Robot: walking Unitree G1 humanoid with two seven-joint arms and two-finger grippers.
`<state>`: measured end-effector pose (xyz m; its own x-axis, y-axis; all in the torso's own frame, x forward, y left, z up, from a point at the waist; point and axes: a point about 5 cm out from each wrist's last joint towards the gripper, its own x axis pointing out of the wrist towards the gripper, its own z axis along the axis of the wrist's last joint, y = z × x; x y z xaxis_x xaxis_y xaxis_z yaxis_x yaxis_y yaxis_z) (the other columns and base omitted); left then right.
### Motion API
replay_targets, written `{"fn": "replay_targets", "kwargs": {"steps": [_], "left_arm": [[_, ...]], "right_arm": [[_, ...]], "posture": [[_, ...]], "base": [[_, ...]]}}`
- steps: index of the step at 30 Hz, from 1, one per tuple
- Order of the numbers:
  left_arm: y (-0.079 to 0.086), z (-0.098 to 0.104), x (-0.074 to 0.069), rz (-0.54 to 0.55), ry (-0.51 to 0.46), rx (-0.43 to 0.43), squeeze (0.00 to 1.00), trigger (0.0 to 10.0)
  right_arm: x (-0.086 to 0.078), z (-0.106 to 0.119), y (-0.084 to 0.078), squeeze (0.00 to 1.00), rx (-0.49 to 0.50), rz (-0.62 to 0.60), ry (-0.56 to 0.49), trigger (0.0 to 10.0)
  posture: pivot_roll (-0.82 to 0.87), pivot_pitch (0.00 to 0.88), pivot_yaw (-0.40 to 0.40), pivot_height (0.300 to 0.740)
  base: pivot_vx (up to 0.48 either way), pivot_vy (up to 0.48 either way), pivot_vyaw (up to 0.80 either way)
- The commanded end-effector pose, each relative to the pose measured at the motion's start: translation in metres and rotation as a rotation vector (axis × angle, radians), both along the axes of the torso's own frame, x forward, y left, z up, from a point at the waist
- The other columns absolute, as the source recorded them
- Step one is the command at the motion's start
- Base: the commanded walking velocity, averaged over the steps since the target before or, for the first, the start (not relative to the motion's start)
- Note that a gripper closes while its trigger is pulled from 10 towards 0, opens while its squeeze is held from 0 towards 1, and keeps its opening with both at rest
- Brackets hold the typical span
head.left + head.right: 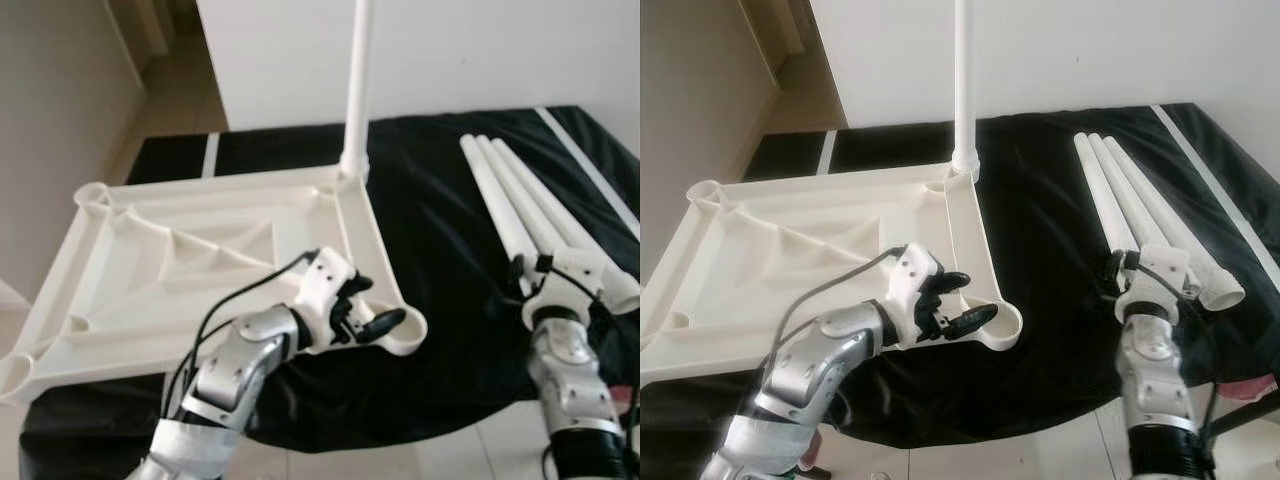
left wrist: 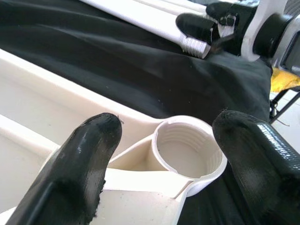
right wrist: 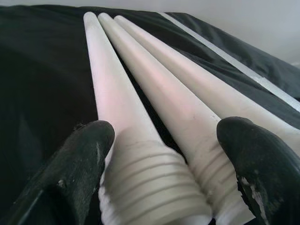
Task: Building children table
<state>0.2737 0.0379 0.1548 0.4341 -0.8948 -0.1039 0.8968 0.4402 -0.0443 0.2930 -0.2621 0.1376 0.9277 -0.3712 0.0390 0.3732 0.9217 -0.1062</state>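
Note:
The white plastic tabletop [image 1: 150, 260] lies upside down on a black cloth. One white leg [image 1: 358, 80] stands upright in its far right corner socket. My left gripper [image 1: 375, 303] is open just over the near right corner, its fingers either side of the empty threaded socket [image 2: 187, 150]. Three loose legs [image 1: 520, 200] lie side by side on the cloth to the right. My right gripper [image 3: 164, 136] is open at their near ends, its fingertips [image 3: 89, 140] straddling the threaded ends of two legs [image 3: 117, 103], without closing on them.
The black cloth [image 1: 440, 220] covers the work surface and has a white stripe [image 1: 585, 160] near its right edge. A white wall rises behind it, with tan floor to the far left. Something yellow [image 2: 283, 79] sits beyond the cloth's near right corner.

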Motion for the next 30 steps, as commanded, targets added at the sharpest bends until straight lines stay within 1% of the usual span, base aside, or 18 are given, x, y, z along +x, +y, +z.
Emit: {"fn": "replay_targets", "kwargs": {"steps": [1, 3, 4, 8, 9, 12, 13, 16, 17, 20, 21, 22, 24, 25, 26, 29, 30], "left_arm": [[-0.001, 0.0, 0.003, 0.042, -0.015, 0.017, 0.0, 10.0], [-0.002, 0.001, 0.003, 0.038, -0.019, 0.015, 0.0, 10.0], [-0.002, 0.001, 0.003, 0.039, -0.02, 0.015, 0.0, 10.0], [-0.002, 0.001, 0.004, 0.041, -0.02, 0.014, 0.0, 10.0], [-0.002, 0.001, 0.003, 0.045, -0.022, 0.011, 0.0, 10.0], [-0.002, 0.001, 0.003, 0.045, -0.023, 0.011, 0.0, 10.0], [-0.003, 0.001, 0.003, 0.045, -0.027, 0.01, 0.0, 10.0], [-0.004, 0.001, 0.003, 0.044, -0.028, 0.01, 0.0, 10.0], [-0.004, 0.002, 0.003, 0.045, -0.03, 0.008, 0.0, 10.0], [-0.004, 0.004, 0.004, 0.048, -0.035, 0.006, 0.0, 10.0], [-0.003, 0.004, 0.005, 0.048, -0.037, 0.005, 0.0, 10.0], [-0.003, 0.005, 0.005, 0.049, -0.041, 0.006, 0.0, 10.0], [-0.003, 0.005, 0.005, 0.049, -0.041, 0.006, 0.0, 10.0], [-0.004, 0.005, 0.005, 0.048, -0.041, 0.005, 0.0, 10.0], [-0.004, 0.005, 0.005, 0.048, -0.041, 0.005, 0.0, 10.0], [-0.006, 0.007, 0.006, 0.039, -0.05, 0.0, 0.0, 10.0], [-0.006, 0.007, 0.006, 0.039, -0.05, 0.0, 0.0, 10.0]], "right_arm": [[0.0, -0.007, -0.001, 0.0, 0.032, 0.018, 0.045, 10.0], [0.002, -0.005, 0.0, 0.0, 0.064, 0.086, 0.08, 10.0], [0.002, -0.004, 0.001, 0.0, 0.049, 0.111, 0.086, 10.0], [0.003, -0.004, 0.001, 0.0, 0.054, 0.126, 0.095, 10.0], [0.004, -0.004, 0.003, 0.0, 0.037, 0.182, 0.12, 10.0], [0.005, -0.004, 0.003, 0.0, 0.035, 0.198, 0.128, 10.0], [0.01, -0.001, 0.011, 0.0, 0.055, 0.271, 0.14, 10.0], [0.012, 0.001, 0.013, 0.0, 0.057, 0.289, 0.142, 10.0], [0.014, 0.003, 0.013, 0.0, 0.08, 0.295, 0.156, 10.0], [0.016, 0.011, 0.01, 0.0, 0.082, 0.3, 0.162, 10.0], [0.018, 0.018, 0.007, 0.0, 0.088, 0.304, 0.158, 10.0], [0.02, 0.023, 0.004, 0.0, 0.115, 0.306, 0.164, 10.0], [0.02, 0.023, 0.004, 0.0, 0.115, 0.306, 0.164, 10.0], [0.023, 0.026, 0.001, 0.0, 0.147, 0.299, 0.179, 10.0], [0.023, 0.026, 0.001, 0.0, 0.147, 0.299, 0.179, 10.0], [0.031, 0.025, -0.004, 0.0, 0.187, 0.3, 0.266, 10.0], [0.031, 0.025, -0.004, 0.0, 0.187, 0.3, 0.266, 10.0]], "posture": [[-0.07, 0.051, 0.074, 0.74], [-0.08, 0.051, 0.073, 0.74], [-0.08, 0.05, 0.073, 0.74], [-0.08, 0.048, 0.07, 0.74], [-0.07, 0.047, 0.068, 0.74], [-0.07, 0.047, 0.068, 0.74], [-0.07, 0.043, 0.069, 0.74], [-0.07, 0.042, 0.07, 0.74], [-0.07, 0.04, 0.07, 0.74], [-0.07, 0.037, 0.073, 0.74], [-0.07, 0.037, 0.072, 0.74], [-0.07, 0.036, 0.074, 0.74], [-0.07, 0.036, 0.074, 0.74], [-0.07, 0.034, 0.078, 0.74], [-0.07, 0.034, 0.078, 0.74], [-0.08, 0.033, 0.082, 0.74], [-0.08, 0.033, 0.082, 0.74]], "base": [[0.0, 0.0, 0.0], [0.0, 0.0, 0.0], [0.0, 0.0, 0.0], [0.0, 0.0, 0.0], [0.0, 0.0, 0.0], [0.0, 0.0, 0.0], [0.0, 0.0, 0.0], [0.0, 0.0, 0.0], [0.0, 0.0, 0.0], [0.0, 0.0, 0.0], [0.0, 0.0, 0.0], [0.0, 0.0, 0.0], [0.0, 0.0, 0.0], [0.0, 0.0, 0.0], [0.0, 0.0, 0.0], [0.0, 0.0, 0.0], [0.0, 0.0, 0.0]]}}
